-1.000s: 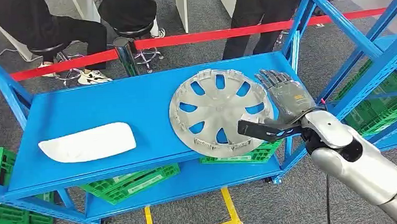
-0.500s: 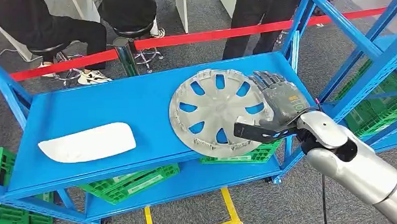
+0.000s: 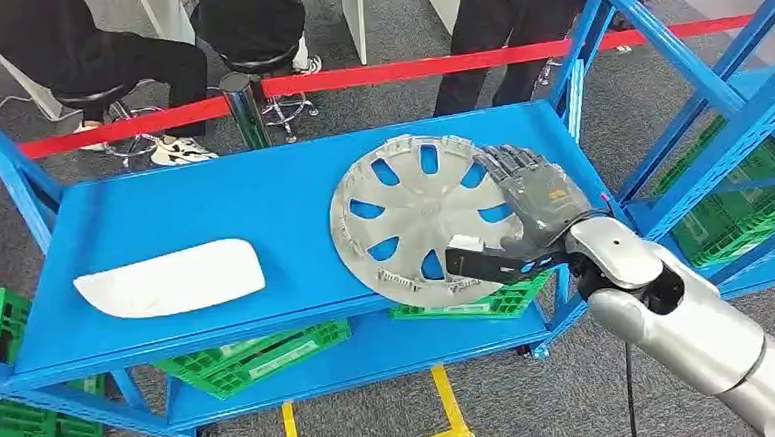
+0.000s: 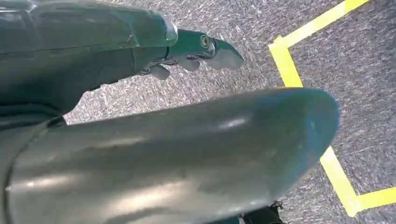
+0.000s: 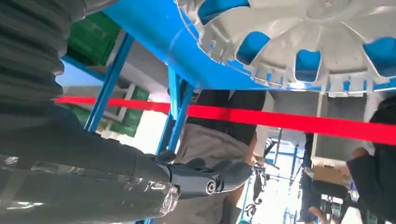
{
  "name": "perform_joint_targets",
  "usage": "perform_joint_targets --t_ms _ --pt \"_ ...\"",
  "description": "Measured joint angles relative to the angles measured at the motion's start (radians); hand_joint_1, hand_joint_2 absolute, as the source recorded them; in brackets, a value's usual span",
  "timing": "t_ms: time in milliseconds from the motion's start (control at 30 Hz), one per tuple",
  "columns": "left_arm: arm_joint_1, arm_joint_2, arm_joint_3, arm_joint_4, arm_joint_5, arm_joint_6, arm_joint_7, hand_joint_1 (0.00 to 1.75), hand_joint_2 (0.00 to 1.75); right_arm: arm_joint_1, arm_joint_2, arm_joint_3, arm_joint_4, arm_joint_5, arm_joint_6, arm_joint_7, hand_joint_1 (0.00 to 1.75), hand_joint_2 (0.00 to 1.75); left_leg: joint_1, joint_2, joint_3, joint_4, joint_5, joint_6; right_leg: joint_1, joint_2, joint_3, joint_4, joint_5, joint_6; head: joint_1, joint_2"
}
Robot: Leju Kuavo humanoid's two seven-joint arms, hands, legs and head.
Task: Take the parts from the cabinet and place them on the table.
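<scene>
1. Hubcap [image 3: 426, 219]: the silver wheel cover lies flat on the blue shelf [image 3: 213, 213], toward the shelf's right end, its near rim reaching out past the front edge.
2. My right hand [image 3: 535, 211] is at the hubcap's right rim, fingers [image 3: 509, 162] spread and extended over the edge of the cover, thumb [image 3: 486, 261] stretched out along the near rim. It grips nothing that I can make out; whether the fingers actually touch the cover I cannot tell.
3. From the right wrist view, the hubcap's slotted rim [image 5: 299, 46] sits on the blue shelf, and my thumb [image 5: 205, 179] is apart from it.
4. My left hand [image 4: 140, 116] hangs over the grey carpet with yellow floor tape [image 4: 299, 84]; the view is too close to tell whether its fingers are spread or curled.
5. White curved panel [image 3: 169, 278]: it lies flat near the shelf's left front corner, well apart from the hubcap.
6. Green crates [image 3: 256, 356] sit on the lower shelf, and a red barrier tape [image 3: 386, 73] runs behind the rack, with people beyond it.
</scene>
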Motion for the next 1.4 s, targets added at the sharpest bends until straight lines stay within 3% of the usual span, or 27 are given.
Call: perform_joint_targets --t_ms 167,267,400,700,1000,1233,1400 --pt "0.000 0.017 0.000 0.000 0.004 0.012 0.000 0.00 0.00 -0.015 -0.005 0.005 0.005 -0.015 -0.003 0.015 0.00 1.75 0.000 -0.004 0.002 0.000 0.000 0.000 0.000 -0.001 0.000 0.000 0.000 0.000 0.000 0.000" --pt "0.000 0.039 0.000 0.000 0.008 0.001 0.029 0.00 0.00 0.004 -0.015 -0.002 0.005 -0.026 -0.038 0.035 0.00 1.75 0.000 -0.009 0.001 0.000 0.000 -0.001 0.000 -0.001 0.000 0.000 0.000 0.000 0.001 0.000" --pt "0.000 0.051 0.000 0.000 0.012 -0.016 0.049 0.00 0.00 0.006 -0.020 -0.003 0.005 -0.024 -0.025 0.043 0.00 1.75 0.000 -0.010 0.000 0.000 0.000 -0.001 0.000 -0.002 0.000 0.000 0.000 0.000 0.000 0.000" --pt "0.001 0.029 0.000 0.000 -0.010 -0.012 0.014 0.00 0.00 0.002 -0.037 0.005 0.001 -0.066 0.078 0.056 0.00 1.75 0.000 -0.011 0.000 0.000 0.001 0.000 0.000 -0.002 0.001 -0.001 0.000 0.000 0.001 0.000" --pt "0.001 -0.003 0.000 0.000 -0.013 -0.006 0.007 0.00 0.00 -0.038 -0.035 0.054 -0.030 -0.135 0.252 0.109 0.00 1.75 0.000 -0.007 0.000 0.000 0.001 0.000 0.000 -0.003 0.001 -0.001 0.000 0.000 0.001 0.000" --pt "0.000 -0.029 0.000 0.000 -0.006 -0.022 0.034 0.00 0.00 -0.070 0.005 0.122 -0.031 -0.186 0.267 0.115 0.00 1.75 0.000 0.003 -0.001 0.000 0.001 0.000 0.000 0.000 0.001 -0.001 0.000 0.000 0.000 0.000" --pt "0.000 -0.036 0.000 0.000 0.000 -0.021 0.034 0.00 0.00 -0.091 0.037 0.171 -0.019 -0.212 0.227 0.100 0.00 1.75 0.000 0.005 -0.001 0.000 0.001 0.000 0.000 0.001 0.001 -0.001 0.000 0.000 0.001 0.000"
